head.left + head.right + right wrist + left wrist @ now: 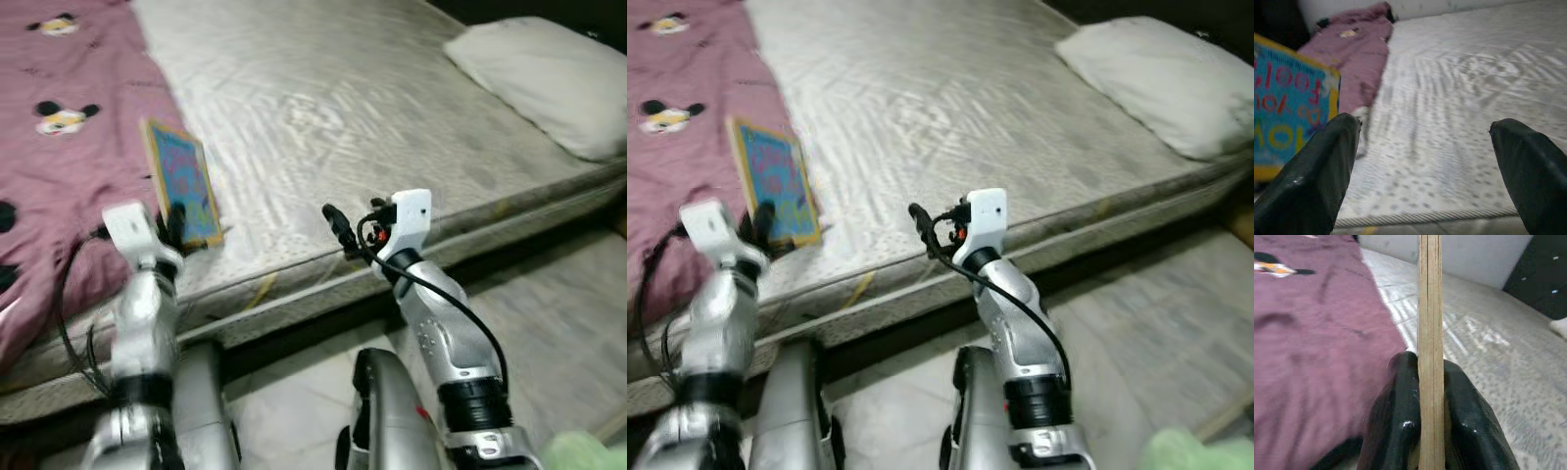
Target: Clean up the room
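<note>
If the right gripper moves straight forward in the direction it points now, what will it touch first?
Probably the mattress. The right gripper is open and points low across the bare bed surface, with nothing between its fingers. The book held by the left gripper stands off to one side, though depth is unclear.
</note>
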You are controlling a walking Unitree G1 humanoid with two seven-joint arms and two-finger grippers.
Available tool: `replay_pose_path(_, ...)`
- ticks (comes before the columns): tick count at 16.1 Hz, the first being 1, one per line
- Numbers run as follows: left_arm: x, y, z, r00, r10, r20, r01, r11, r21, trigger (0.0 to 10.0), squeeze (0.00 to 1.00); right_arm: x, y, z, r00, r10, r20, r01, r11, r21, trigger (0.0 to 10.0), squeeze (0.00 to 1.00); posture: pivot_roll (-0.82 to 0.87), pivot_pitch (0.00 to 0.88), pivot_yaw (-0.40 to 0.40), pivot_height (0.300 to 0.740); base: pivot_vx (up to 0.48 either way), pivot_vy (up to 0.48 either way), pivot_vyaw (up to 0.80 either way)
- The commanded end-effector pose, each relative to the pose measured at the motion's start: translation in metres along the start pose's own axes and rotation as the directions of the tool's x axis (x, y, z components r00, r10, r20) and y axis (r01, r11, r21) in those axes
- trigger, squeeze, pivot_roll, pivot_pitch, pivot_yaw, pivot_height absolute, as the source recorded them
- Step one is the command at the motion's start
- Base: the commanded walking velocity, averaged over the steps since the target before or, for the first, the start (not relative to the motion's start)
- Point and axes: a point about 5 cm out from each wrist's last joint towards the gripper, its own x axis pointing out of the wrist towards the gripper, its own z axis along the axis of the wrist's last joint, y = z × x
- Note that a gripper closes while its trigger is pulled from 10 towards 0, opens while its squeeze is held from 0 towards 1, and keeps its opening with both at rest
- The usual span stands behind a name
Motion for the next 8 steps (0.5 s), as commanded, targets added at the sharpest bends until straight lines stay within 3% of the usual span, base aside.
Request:
replay_pose_path(1,-0.005,-0.017,0.016,0.997,-0.037,0.070,0.036,0.999,0.020,0.0,0.00,-0.001,-0.002,0.000,1.000,-0.018,0.021,0.018,0.999,0.038,10.0,0.00,0.03,0.000,-0.038,0.539,0.000,0.000,0.00)
replay_pose_path(2,-0.021,-0.028,0.010,0.997,-0.043,0.067,0.041,0.999,0.020,0.0,0.00,-0.002,0.001,-0.003,0.999,-0.022,0.039,0.018,0.996,0.083,10.0,0.00,0.04,0.000,-0.036,0.539,0.000,0.000,0.00)
replay_pose_path(4,-0.037,-0.040,0.001,0.996,-0.080,0.034,0.079,0.996,0.029,0.0,0.00,-0.002,0.002,-0.004,0.999,-0.027,0.047,0.023,0.996,0.085,10.0,0.00,0.04,0.000,-0.029,0.554,0.000,0.000,0.00)
replay_pose_path(8,-0.040,-0.039,0.003,0.998,-0.060,-0.007,0.061,0.997,0.045,0.0,0.00,-0.002,-0.001,-0.005,0.997,-0.051,0.058,0.045,0.994,0.097,10.0,0.00,0.03,0.000,-0.016,0.604,0.000,0.000,0.00)
